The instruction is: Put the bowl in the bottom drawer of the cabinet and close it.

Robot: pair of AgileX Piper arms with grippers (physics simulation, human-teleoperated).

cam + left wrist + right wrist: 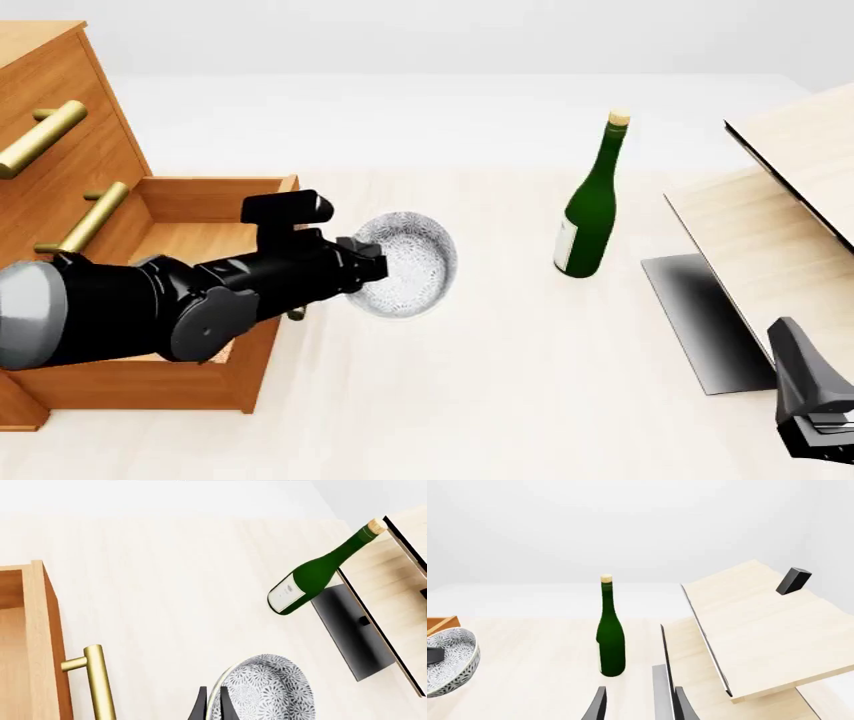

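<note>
While the left gripper [212, 704] has its jaws pinching the rim of the bowl [404, 264], one dark fingertip on each side of the wall in the left wrist view, the bowl hangs tipped on its side above the desk [507, 370], just beside the front corner of the bottom drawer [200, 215], which stands pulled out of the cabinet [60, 120] with its wooden floor bare. Judging from this, the step in hand is carrying the bowl over the drawer's front wall and setting it inside, and doing it well likely means lifting enough to clear that wall and the brass handle [97, 680], levelling the bowl before letting go, and releasing low so it does not roll; the drawer must then be pushed shut. The right gripper [639, 704] waits well apart at the near right of the desk, its jaws spread with nothing between them. The green bottle [591, 205] stands upright between the bowl and the pale wood board [801, 200], away from the path to the drawer. Only the left wrist view shows the pinch on the rim; the front view hides it behind the arm but alone shows the open drawer's depth and the two upper drawers shut; the right wrist view shows the bowl's speckled outside and a small black block [793, 580] on the board
</note>
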